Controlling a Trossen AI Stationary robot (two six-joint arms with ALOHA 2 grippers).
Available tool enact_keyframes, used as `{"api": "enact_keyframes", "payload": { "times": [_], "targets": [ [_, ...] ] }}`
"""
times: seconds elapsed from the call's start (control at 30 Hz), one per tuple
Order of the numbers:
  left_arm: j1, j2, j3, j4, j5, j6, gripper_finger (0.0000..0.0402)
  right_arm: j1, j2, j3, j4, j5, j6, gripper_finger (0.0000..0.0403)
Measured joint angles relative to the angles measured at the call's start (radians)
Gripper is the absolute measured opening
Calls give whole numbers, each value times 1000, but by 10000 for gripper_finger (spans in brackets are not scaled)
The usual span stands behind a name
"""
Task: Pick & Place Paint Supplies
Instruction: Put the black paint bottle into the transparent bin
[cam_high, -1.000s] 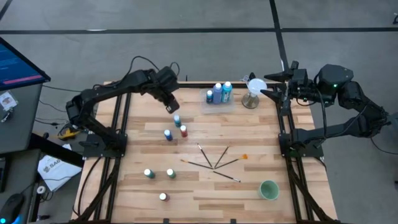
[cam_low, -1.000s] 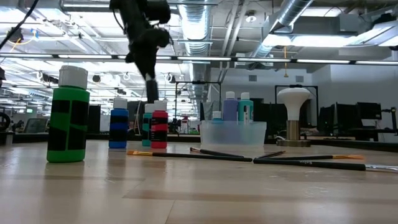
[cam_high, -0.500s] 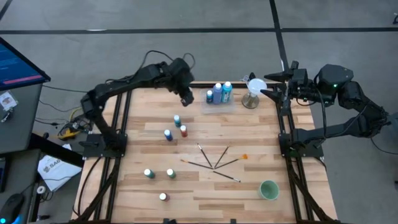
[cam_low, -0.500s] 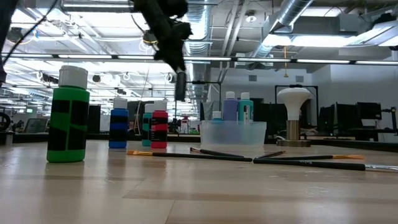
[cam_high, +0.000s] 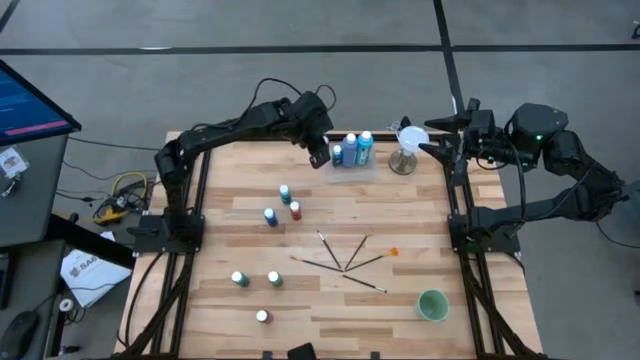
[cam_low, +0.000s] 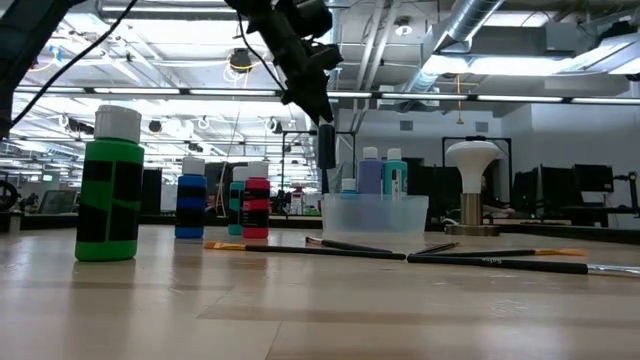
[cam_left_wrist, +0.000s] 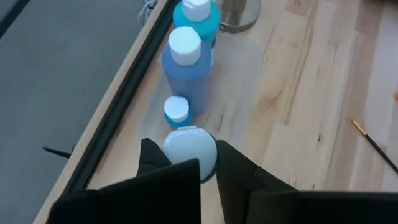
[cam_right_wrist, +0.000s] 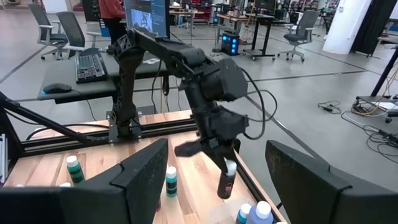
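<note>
Left gripper holds a paint bottle above the clear tray's near-left rim, close to the table's back edge.

Its two dark fingers are clamped on the bottle just below the round white cap; the bottle hangs upright, clear of the wood. Inside the thin see-through plastic tray stand three smooth bottles, two tall and one short. Three more bottles cluster mid-table, three others nearer the front left; thin brushes lie fanned on the bare planks. Open wood lies on the tray's table-centre side. Right gripper waits spread wide past the table's right back corner, empty.
</note>
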Motion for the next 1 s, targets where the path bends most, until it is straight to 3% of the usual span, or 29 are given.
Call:
{"api": "enact_keyframes", "payload": {
  "times": [1.0],
  "targets": [
    [3,123,-7,126,15,0,0,0,0,0,7,0,0,265]
  ]
}}
